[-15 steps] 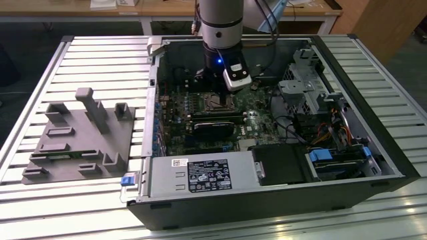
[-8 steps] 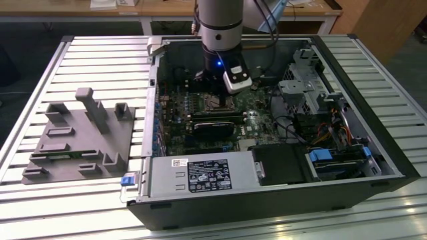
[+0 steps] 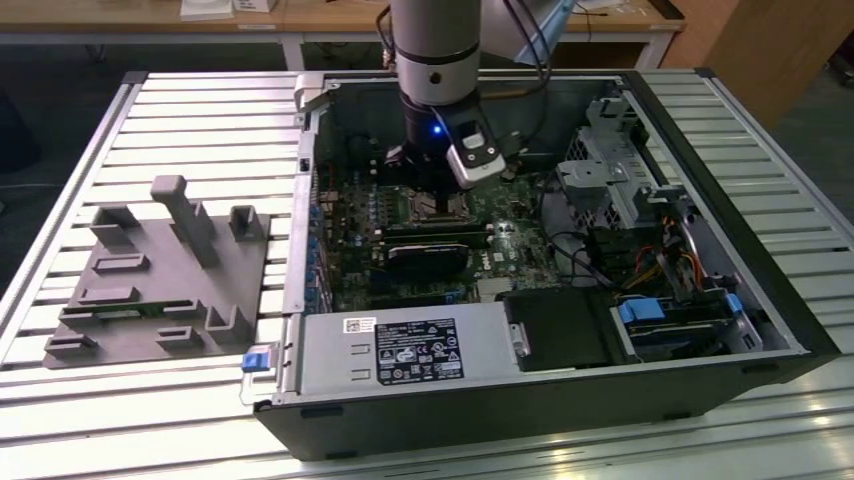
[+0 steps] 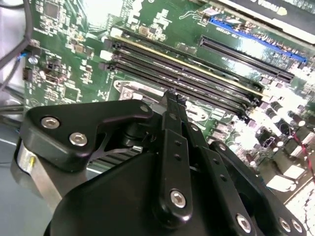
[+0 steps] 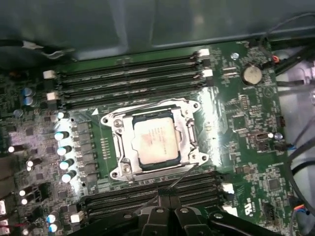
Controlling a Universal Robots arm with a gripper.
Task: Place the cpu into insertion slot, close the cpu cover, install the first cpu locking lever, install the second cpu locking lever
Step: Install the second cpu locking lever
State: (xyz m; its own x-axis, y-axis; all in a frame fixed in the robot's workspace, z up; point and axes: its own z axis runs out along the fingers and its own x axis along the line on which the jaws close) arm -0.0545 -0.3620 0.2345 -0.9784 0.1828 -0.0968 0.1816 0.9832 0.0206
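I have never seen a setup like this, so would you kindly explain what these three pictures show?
This is one robot arm reaching into an open computer case that lies on a slatted metal table. The exterior view comes from a camera off the arm; both wrist views come from cameras riding on the arm. The gripper hangs just above the motherboard. In the first wrist view the cpu sits in the insertion slot, with the cpu cover closed over its edges. A thin wire lever runs beside the socket to the fingertips, which appear closed on it. A grey fixture block lies at the exterior view's left.
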